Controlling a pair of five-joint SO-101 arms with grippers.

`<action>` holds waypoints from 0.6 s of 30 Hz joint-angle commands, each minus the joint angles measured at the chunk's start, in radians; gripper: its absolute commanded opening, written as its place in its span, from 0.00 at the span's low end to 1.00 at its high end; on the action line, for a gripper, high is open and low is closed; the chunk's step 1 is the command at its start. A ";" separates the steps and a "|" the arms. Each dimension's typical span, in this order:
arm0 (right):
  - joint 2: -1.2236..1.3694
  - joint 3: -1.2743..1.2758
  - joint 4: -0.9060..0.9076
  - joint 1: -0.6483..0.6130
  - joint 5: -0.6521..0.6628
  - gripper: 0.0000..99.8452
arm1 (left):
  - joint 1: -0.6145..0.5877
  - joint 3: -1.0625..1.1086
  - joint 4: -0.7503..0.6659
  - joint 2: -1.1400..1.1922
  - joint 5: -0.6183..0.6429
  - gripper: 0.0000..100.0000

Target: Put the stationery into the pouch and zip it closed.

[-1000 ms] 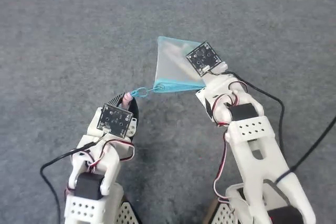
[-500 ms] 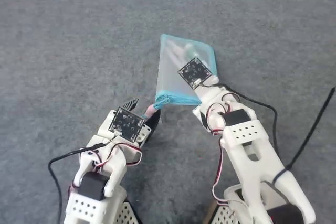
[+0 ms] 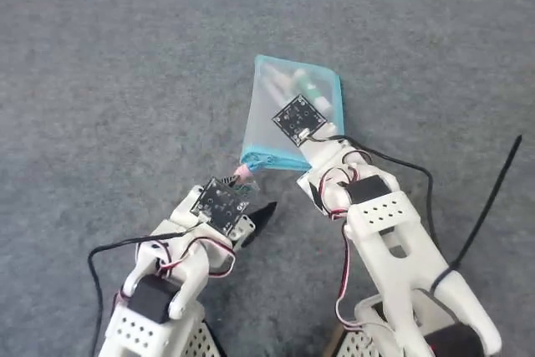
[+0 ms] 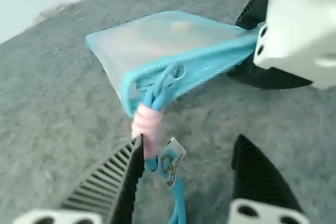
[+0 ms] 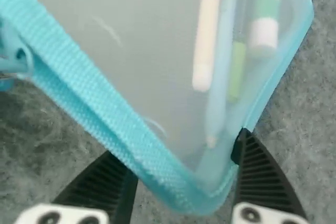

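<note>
The zip (image 4: 210, 59) looks fully run to me, so the job seems nearly done, with the pens (image 5: 207, 40) inside the pouch (image 3: 269, 102). My left hand (image 4: 189, 141) is spread wide at the pull end, holding nothing (the pink pull (image 4: 147, 121) just brushes one finger). My right hand (image 5: 178, 148) is open around the pouch's other zip corner. Next I'd ease it away gently.

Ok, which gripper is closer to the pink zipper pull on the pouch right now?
Left. The left gripper is open, with the pink zipper pull right beside one finger. The right gripper is open around the pouch at the zipper's opposite end, away from the pull.
</note>
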 commanded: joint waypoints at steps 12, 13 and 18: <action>-0.044 -0.063 0.102 -0.005 0.003 0.27 | -0.242 -0.171 0.002 0.011 0.014 0.28; -0.067 -0.063 0.117 -0.005 -0.003 0.29 | -0.242 -0.171 0.000 0.011 0.014 0.28; -0.248 -0.021 0.166 -0.010 -0.009 0.29 | -0.242 -0.166 -0.028 0.011 0.014 0.28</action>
